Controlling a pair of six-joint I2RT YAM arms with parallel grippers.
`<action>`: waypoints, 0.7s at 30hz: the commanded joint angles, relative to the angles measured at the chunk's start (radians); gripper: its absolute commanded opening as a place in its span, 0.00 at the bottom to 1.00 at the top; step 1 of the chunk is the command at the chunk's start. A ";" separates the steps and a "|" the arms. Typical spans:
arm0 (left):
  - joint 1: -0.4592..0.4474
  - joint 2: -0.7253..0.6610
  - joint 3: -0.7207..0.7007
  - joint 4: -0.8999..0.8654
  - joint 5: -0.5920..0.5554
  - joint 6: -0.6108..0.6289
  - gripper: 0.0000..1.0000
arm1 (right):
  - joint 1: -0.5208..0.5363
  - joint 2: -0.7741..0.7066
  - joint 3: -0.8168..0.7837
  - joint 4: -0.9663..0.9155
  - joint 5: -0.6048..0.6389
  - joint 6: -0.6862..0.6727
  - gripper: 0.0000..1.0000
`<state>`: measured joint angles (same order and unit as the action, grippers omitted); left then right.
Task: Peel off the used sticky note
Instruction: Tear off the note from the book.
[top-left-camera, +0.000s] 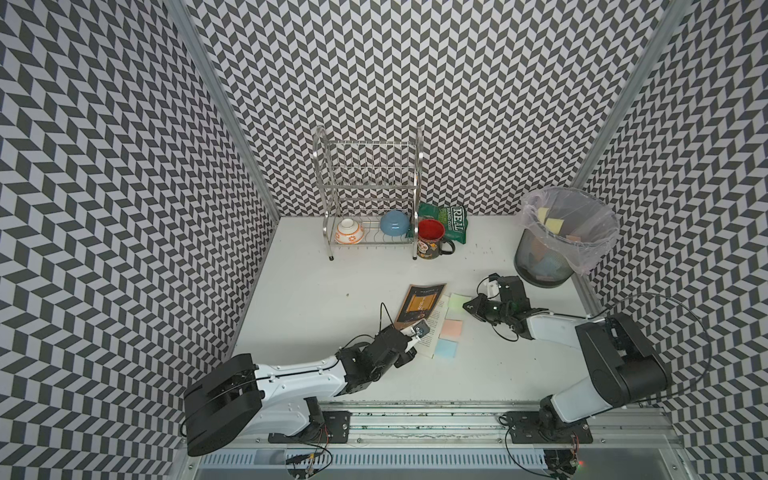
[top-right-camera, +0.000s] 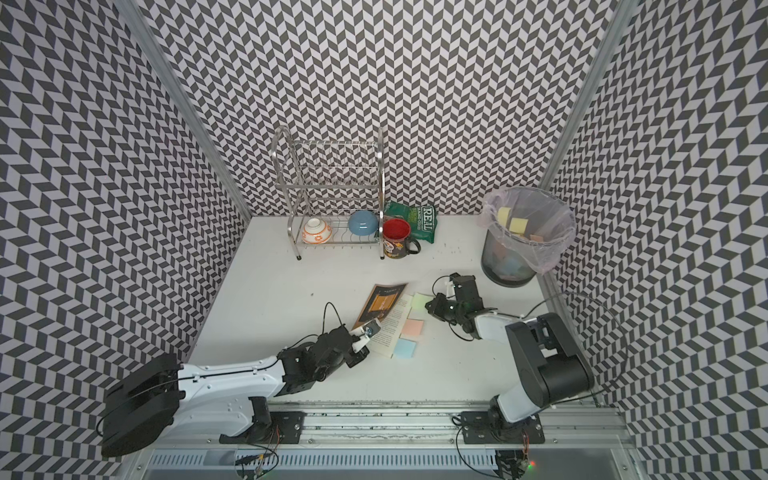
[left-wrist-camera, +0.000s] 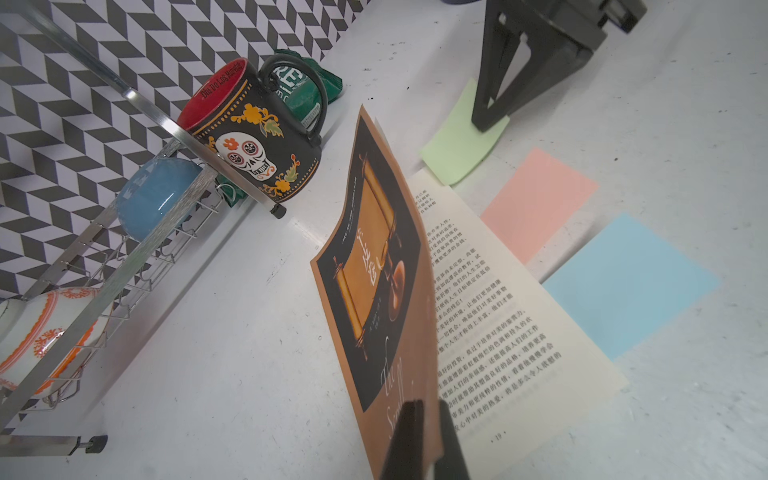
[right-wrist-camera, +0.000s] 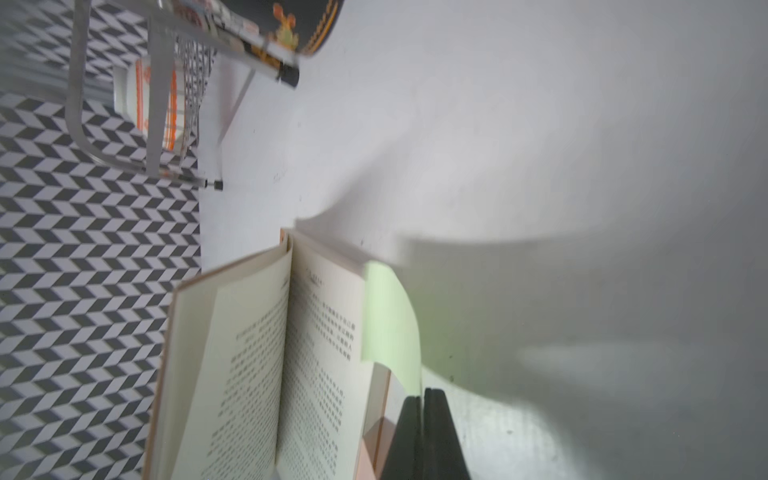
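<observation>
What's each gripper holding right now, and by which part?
The left gripper pinches the book cover at its edge, lifted open; the right gripper is shut on the green sticky note at its free edge.

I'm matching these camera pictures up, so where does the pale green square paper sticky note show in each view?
Both top views: pale green square paper sticky note, right of centre, between the right pincer and the open orange-covered paperback book.
Left wrist: beyond the lifted cover, under the tip of that pincer.
Right wrist: curling off the page into the shut pincer.
Shared landmark: that book.
</observation>
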<state>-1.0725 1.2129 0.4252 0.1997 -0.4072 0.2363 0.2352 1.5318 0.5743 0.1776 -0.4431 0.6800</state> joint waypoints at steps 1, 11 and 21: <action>0.009 -0.003 0.024 -0.009 0.004 -0.016 0.00 | -0.066 -0.055 0.024 -0.104 0.028 -0.085 0.00; 0.008 0.003 0.025 -0.013 0.003 -0.015 0.00 | -0.083 -0.423 0.165 -0.347 0.120 -0.147 0.00; 0.006 0.013 0.030 -0.017 0.011 -0.015 0.00 | -0.125 -0.458 0.664 -0.582 0.388 -0.201 0.00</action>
<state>-1.0725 1.2148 0.4255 0.1989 -0.4023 0.2333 0.1356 1.0206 1.1728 -0.3027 -0.1749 0.5213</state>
